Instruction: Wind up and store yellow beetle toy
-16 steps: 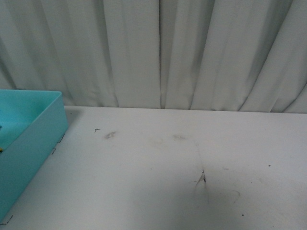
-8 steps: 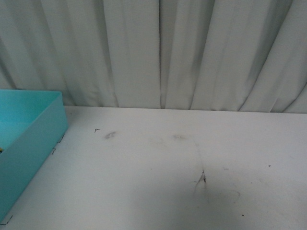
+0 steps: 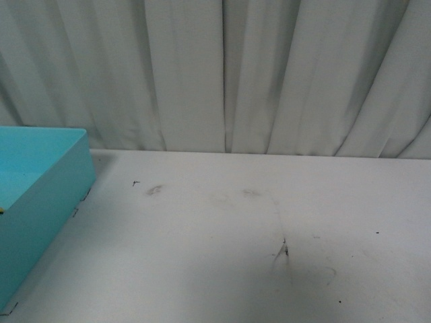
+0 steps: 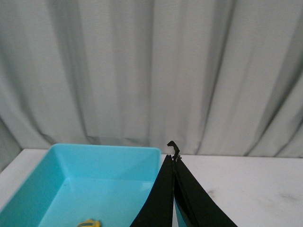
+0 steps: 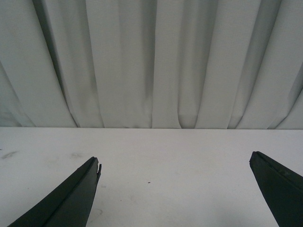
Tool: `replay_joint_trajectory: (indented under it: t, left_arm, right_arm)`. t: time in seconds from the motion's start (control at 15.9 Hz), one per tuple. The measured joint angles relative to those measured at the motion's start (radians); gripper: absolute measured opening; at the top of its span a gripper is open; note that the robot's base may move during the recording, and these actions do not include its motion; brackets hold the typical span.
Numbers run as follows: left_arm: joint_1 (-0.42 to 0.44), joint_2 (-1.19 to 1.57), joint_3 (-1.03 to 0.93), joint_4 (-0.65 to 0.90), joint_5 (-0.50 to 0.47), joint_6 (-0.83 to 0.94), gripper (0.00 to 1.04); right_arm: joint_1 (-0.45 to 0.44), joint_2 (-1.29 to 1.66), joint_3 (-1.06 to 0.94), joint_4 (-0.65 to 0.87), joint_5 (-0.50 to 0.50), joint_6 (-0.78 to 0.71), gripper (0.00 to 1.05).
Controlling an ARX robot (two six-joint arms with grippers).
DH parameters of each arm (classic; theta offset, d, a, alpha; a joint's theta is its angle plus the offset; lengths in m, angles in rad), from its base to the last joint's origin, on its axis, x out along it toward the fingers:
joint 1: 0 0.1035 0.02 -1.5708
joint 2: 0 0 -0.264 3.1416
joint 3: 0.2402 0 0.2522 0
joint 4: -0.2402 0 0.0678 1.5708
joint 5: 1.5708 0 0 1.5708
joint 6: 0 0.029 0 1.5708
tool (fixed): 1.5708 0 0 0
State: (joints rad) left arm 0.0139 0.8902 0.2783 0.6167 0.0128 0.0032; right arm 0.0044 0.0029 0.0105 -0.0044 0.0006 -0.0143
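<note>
Toy in the bin; the storing step looks done.

A pale curtain (image 3: pixel 222 74) hangs behind the scuffed white table (image 3: pixel 236 256), and a teal bin (image 3: pixel 47 202) sits at the table's left side. The left claw (image 4: pixel 173 158) is pressed together, empty, near the bin's wall. The right claw (image 5: pixel 175 160) is spread wide over bare table, holding nothing. The toy (image 4: pixel 89 223) lies on the bin floor, with only its yellow top showing. In my judgement, all that is left is for the 2 arms to park clear of the bin.
</note>
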Motion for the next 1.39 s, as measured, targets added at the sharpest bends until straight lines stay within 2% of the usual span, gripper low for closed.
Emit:
replay_joint_trajectory:
  t: [0.06,0.32,0.76,0.88,1.39]
  left_arm:
    - [-0.021,-0.042,-0.040,0.001,-0.002,0.001,0.02]
    - [-0.013,-0.180,-0.146,-0.038,-0.014,0.000,0.02]
    - [-0.013,-0.414,-0.234,-0.191,-0.014,0.000,0.02]
    - [-0.013,-0.438,-0.268,-0.167,-0.014,0.000,0.02]
    - [-0.013,-0.619,-0.268,-0.345,-0.013,0.000,0.02]
  right_arm:
    - [0.000,0.000,0.000,0.000,0.000,0.000,0.98]
    - [0.000,0.000,0.000,0.000,0.000,0.000,0.98]
    - [0.000,0.000,0.000,0.000,0.000,0.000,0.98]
    - [0.000,0.000,0.000,0.000,0.000,0.000,0.98]
    - [0.000,0.000,0.000,0.000,0.000,0.000,0.98]
